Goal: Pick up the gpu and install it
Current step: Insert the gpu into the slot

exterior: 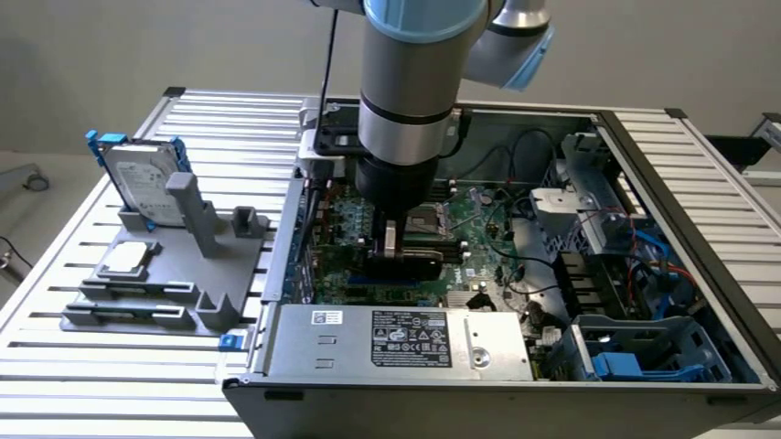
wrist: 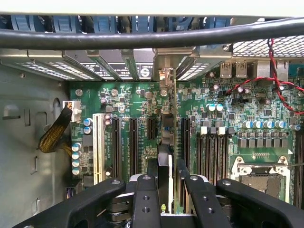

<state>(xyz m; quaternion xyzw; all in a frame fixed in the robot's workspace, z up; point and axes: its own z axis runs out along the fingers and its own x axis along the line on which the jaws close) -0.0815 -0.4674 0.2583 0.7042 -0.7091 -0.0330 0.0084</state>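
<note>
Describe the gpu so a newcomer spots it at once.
Look inside the open computer case, over the green motherboard under the arm. The gpu is the thin card clamped in the tool, black shroud showing; the silver labelled power supply nearby is a bulky box.

Hand (wrist: 166,173) gripping gpu (exterior: 412,267) is hemmed inside case (exterior: 647,155): power supply (exterior: 415,338) at near side, drive cage (exterior: 598,194) at the exterior view's right, black cable (wrist: 142,38) strung across. Room is left over motherboard (wrist: 142,95).
</note>
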